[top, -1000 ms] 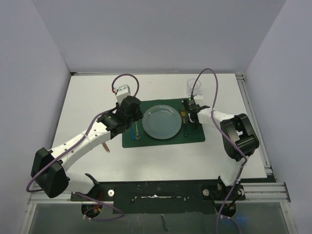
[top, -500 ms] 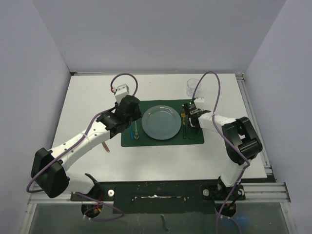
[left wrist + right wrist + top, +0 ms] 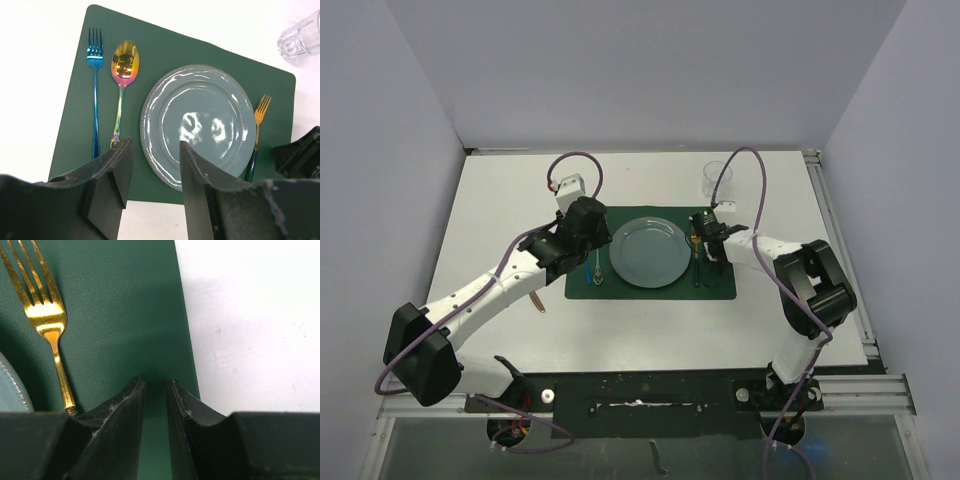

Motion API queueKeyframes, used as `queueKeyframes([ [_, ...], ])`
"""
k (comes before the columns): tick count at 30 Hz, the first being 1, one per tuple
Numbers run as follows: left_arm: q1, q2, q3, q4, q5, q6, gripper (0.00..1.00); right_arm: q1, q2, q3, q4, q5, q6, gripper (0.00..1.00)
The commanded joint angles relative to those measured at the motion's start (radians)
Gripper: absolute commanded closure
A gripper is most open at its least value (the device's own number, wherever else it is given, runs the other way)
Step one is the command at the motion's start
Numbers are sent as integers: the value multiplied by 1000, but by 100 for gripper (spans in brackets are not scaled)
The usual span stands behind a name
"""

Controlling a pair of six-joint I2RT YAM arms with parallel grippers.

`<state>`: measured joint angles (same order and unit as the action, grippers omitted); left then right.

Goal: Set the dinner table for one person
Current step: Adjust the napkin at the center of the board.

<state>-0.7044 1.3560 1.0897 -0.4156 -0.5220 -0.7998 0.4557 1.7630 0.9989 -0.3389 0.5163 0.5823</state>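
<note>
Across the middle of the dinner table (image 3: 500, 200), the white top that fills my overhead view, lies a dark green placemat (image 3: 650, 292). All clock directions below use that view, with 12 o'clock away from the arm bases.

1. Setting. A grey-blue plate (image 3: 648, 251) sits at the centre of the placemat. At its 9 o'clock lie a blue fork (image 3: 94, 100) and an iridescent spoon (image 3: 124, 60), side by side and apart, with the spoon nearer the plate. At the plate's 3 o'clock lies a gold fork (image 3: 44, 315) with a dark handle, just beside the rim. A clear glass (image 3: 716, 178) stands on the bare table at the plate's 1 o'clock, off the placemat.

2. Left gripper (image 3: 152, 150). It hangs over the 9 o'clock end of the placemat. Its jaws stand partly open with nothing between them.

3. Right gripper (image 3: 156, 385). It is low at the 3 o'clock edge of the placemat, beside the gold fork. Its fingers are narrowly apart, with only green mat showing through the slit (I cannot tell whether the tips touch the mat).

4. Other. A thin brownish item (image 3: 538, 300) lies on the table at the placemat's 8 o'clock, beside the left arm. It is too small for me to identify.
</note>
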Motion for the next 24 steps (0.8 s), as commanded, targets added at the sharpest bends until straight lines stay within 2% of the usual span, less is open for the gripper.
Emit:
queueKeyframes([
  [1, 11, -36, 11, 15, -23, 6, 60, 17, -22, 40, -112, -26, -7, 74],
  [9, 19, -49, 23, 11, -29, -3, 60, 20, -215, 118, -139, -82, -73, 73],
  [11, 19, -48, 26, 11, -26, -8, 60, 18, -251, 139, -145, -79, -92, 70],
  [18, 15, -60, 31, -17, -45, -38, 61, 4, -308, 145, -150, -66, -98, 69],
  [21, 10, -85, 31, -62, -103, -55, 61, -1, -329, 112, -122, -83, -87, 70],
  [24, 13, -55, 69, -213, -179, -86, 61, -7, -343, 95, -103, -109, -84, 70],
])
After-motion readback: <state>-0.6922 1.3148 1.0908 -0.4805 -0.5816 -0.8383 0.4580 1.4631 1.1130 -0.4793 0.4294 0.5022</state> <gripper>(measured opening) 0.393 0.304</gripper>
